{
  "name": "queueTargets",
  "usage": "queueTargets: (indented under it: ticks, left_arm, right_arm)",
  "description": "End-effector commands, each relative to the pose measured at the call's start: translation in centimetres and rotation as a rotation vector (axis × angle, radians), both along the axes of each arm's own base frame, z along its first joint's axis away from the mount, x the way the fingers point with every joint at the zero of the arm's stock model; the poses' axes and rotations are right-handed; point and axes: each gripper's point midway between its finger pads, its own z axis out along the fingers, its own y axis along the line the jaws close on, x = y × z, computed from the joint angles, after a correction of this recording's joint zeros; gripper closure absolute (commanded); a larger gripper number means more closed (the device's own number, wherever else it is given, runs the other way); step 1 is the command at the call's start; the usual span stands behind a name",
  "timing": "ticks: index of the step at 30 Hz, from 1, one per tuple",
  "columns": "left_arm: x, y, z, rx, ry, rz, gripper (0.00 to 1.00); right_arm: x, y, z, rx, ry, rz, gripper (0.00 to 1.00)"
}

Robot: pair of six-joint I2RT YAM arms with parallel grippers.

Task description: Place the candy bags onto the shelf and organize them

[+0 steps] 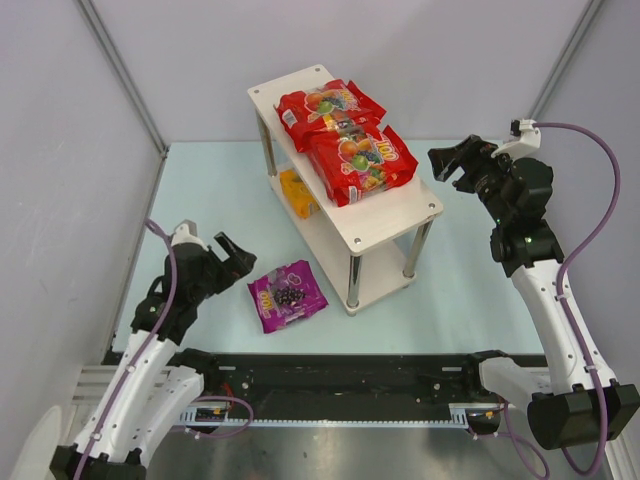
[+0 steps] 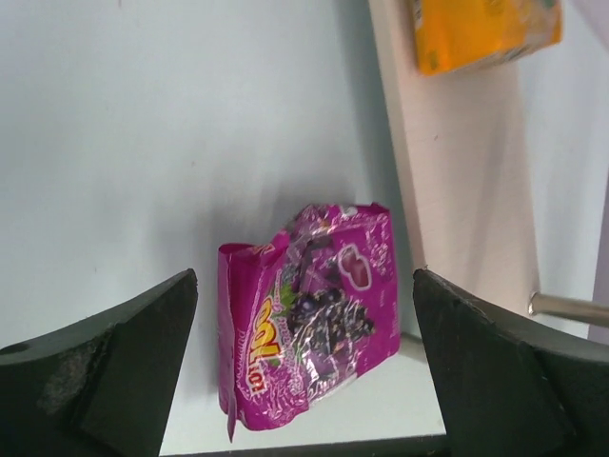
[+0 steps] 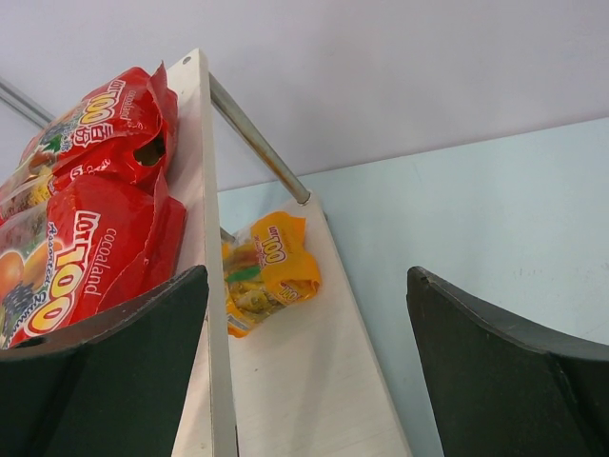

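Observation:
The shelf stands mid-table. Two red candy bags lie on its top board, also visible from the right wrist. An orange-yellow bag rests on the lower board. A purple bag lies flat on the table beside the shelf's near leg. My left gripper is open just left of the purple bag, not touching it. To the right of the shelf's top board, my right gripper hangs open and holds nothing.
Grey walls with slanted metal poles enclose the pale blue table. A black rail runs along the near edge between the arm bases. The shelf's metal legs stand close to the purple bag.

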Motion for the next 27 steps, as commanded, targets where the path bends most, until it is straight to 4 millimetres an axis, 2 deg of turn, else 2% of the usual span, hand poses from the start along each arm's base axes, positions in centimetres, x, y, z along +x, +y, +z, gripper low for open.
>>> queueTargets:
  ticks: [1, 3, 8, 12, 21, 27]
  left_arm:
    - [-0.7, -1.7, -2.5, -0.069, 0.042, -0.074, 0.0]
    - [-1.2, -2.2, -3.4, -0.096, 0.063, -0.089, 0.0]
    - [-2.2, -2.7, -4.1, -0.135, 0.073, -0.104, 0.0]
    - [-2.9, -3.5, -5.8, -0.177, 0.1, -0.131, 0.0]
    - [-3.4, -4.8, -8.0, -0.217, 0.14, -0.154, 0.01]
    - [-3.4, -5.6, -9.1, -0.256, 0.151, -0.165, 0.06]
  right_arm:
    - [0.0, -0.1, 1.0, 0.004, -0.036, -0.009, 0.11]
    - [0.0, -0.3, 1.0, 0.004, -0.033, -0.017, 0.1]
    - [0.0, -0.1, 0.8, 0.009, -0.026, -0.008, 0.11]
    - [0.0, 0.0, 0.8, 0.013, -0.025, -0.003, 0.1]
    - [0.0, -0.1, 0.7, 0.01, -0.02, -0.008, 0.11]
    - [0.0, -0.2, 0.5, 0.004, -0.015, -0.014, 0.11]
